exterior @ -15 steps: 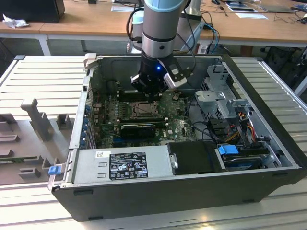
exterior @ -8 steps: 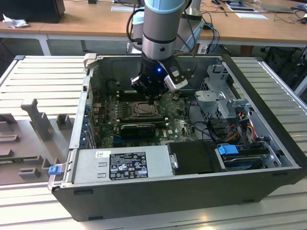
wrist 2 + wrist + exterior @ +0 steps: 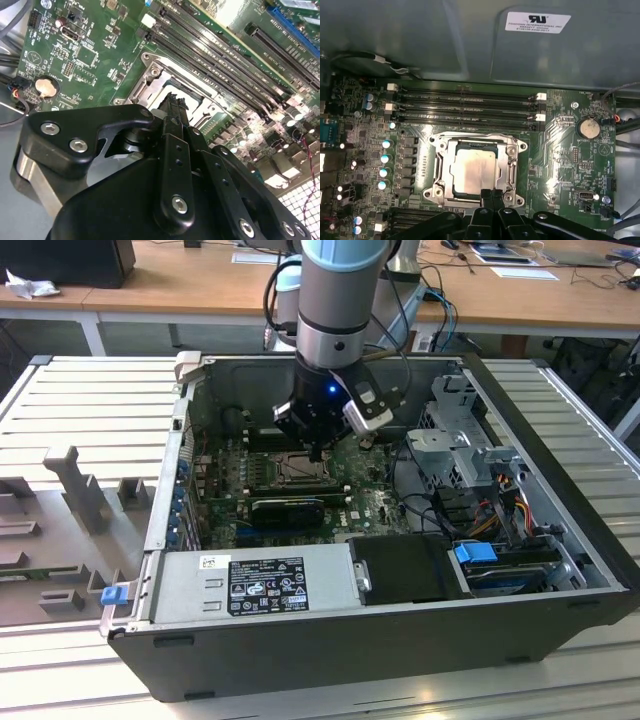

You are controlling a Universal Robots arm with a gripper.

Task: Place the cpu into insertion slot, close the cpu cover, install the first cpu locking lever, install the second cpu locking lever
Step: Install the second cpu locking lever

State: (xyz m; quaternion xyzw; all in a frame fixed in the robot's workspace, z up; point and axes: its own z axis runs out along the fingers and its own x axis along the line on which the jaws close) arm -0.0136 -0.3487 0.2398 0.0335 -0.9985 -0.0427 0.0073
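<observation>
First wrist view, centre frame: the cpu [image 3: 475, 169] lies flat in the insertion slot [image 3: 445, 187], the cpu cover [image 3: 511, 165] shut over its edges (light, stiff, fragile underneath; edges only), the gripper [image 3: 492, 192] fingers pressed together, empty, at the frame's lower centre.

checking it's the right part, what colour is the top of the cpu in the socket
Pale silver-grey metal, a little tarnished; the cpu shows best in the first wrist view.

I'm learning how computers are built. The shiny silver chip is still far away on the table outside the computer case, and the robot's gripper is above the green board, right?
Not quite. In the first wrist view the cpu already sits in the insertion slot on the green board, inside the case. The gripper is indeed just above the board, at the slot's edge.
</observation>
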